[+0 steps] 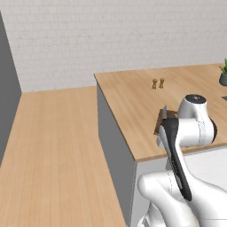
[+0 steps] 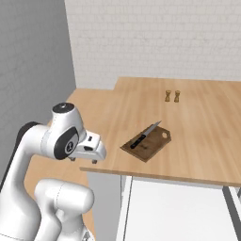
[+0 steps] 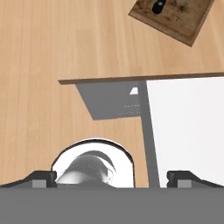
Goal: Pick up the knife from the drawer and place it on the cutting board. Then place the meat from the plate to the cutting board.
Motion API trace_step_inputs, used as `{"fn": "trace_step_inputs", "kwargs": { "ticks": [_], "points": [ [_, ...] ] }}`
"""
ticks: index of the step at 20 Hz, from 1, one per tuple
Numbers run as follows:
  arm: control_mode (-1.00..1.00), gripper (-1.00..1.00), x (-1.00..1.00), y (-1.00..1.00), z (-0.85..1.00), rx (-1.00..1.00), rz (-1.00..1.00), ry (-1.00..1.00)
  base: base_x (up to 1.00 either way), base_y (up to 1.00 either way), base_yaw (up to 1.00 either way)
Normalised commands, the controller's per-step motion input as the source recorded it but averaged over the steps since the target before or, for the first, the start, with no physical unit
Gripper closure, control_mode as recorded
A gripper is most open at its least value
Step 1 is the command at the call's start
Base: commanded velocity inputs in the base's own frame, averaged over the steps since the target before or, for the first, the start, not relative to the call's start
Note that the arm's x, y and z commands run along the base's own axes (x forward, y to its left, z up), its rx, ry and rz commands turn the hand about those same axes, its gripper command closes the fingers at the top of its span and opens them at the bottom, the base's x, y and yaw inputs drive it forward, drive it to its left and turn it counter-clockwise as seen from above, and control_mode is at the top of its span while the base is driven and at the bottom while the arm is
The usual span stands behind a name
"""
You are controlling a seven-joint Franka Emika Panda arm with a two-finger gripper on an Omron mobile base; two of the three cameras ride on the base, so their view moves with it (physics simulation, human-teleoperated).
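The knife [image 2: 145,135] lies slanted across the dark brown cutting board [image 2: 147,144] near the counter's front edge, black handle toward me and grey blade pointing away. In the hand view the cutting board [image 3: 177,17] sits at the top with the knife's handle end [image 3: 158,6] on it. My gripper [image 2: 84,160] hangs open just off the counter's front left corner, left of the board, and holds nothing. Its fingertips [image 3: 41,178] stand wide apart at the bottom of the hand view. The white drawer [image 2: 174,212] stands pulled out below the counter edge. The meat and the plate are out of view.
Two small wooden shakers [image 2: 172,96] stand farther back on the wooden counter [image 2: 207,122]. A potted plant [image 1: 223,75] is at the counter's far right. Open wooden floor [image 1: 53,155] stretches to the left, with a grey wall beyond it.
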Motion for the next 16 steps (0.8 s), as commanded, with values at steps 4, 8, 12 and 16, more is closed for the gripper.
{"fn": "trace_step_inputs", "kwargs": {
  "ticks": [4,8,12,16],
  "points": [
    [-1.00,-1.00,-0.09,0.01,0.00,0.00,0.00,0.00,0.00,0.00,0.00],
    [1.00,-1.00,0.00,0.00,0.00,0.00,0.00,0.00,-0.77,0.79,0.03],
    [1.00,-1.00,0.00,0.00,0.00,0.00,0.00,0.00,-0.43,0.71,-0.13],
    [1.00,-1.00,0.00,0.00,0.00,0.00,0.00,0.00,-0.65,-0.02,-0.43]
  ]
}}
